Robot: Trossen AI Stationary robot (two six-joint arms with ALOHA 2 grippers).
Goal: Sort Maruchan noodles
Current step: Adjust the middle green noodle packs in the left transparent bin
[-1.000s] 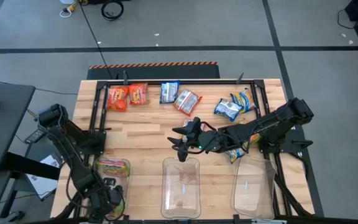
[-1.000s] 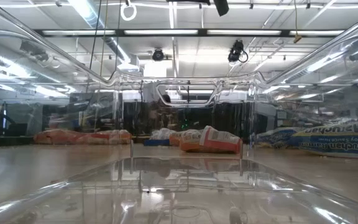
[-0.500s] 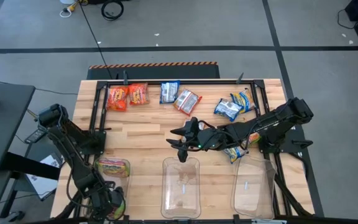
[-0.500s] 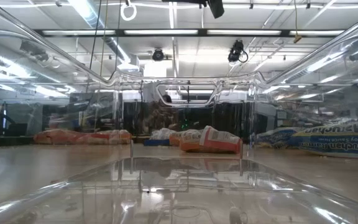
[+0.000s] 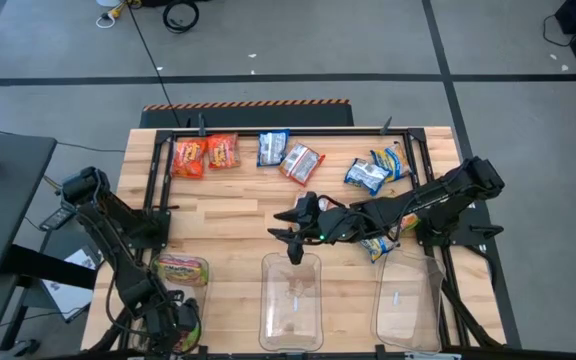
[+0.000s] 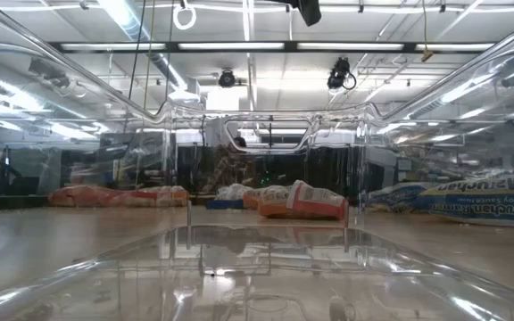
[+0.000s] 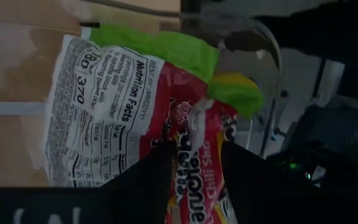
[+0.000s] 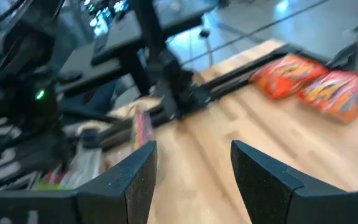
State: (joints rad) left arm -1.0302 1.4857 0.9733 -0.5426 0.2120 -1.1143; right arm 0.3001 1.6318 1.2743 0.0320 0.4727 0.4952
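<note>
We see three clear plastic bins along the near edge of the worktop [image 5: 228, 215] in the high view: the left bin [image 5: 182, 290] holds a green-yellow Maruchan packet [image 5: 181, 268], while the middle bin [image 5: 291, 300] and right bin [image 5: 408, 300] look empty of packets. The left pincer [image 5: 180, 322] sits low at the near end of the left bin; in the left wrist view its fingers [image 7: 135, 180] stand apart w/ a green-and-red chili packet [image 7: 160, 118], nutrition label showing, lying just past them, not clamped. The right pincer [image 5: 290, 240] hangs over the worktop just beyond the middle bin's far rim, fingers [image 8: 126, 171] apart w/ nothing between, per the right wrist view. The rest of the noodles lie along the far side: two orange-red packets [image 5: 205, 155] side by side at far left, a blue packet [image 5: 272, 148] and a red-and-white one [image 5: 301, 162] next, two blue-and-yellow packets [image 5: 378, 168] further right, plus at least two more packets [image 5: 380, 243] partly hidden under the right arm, near the right bin. The low view looks through a bin wall [image 6: 257, 259] and shows the far row edge-on, an orange packet [image 6: 303, 201] tilted up at centre, a blue Maruchan packet [image 6: 471, 198] at right; the right pincer's tip shows there at the top edge. The right wrist view also shows the orange-red pair [image 8: 316, 81] from the side.
</note>
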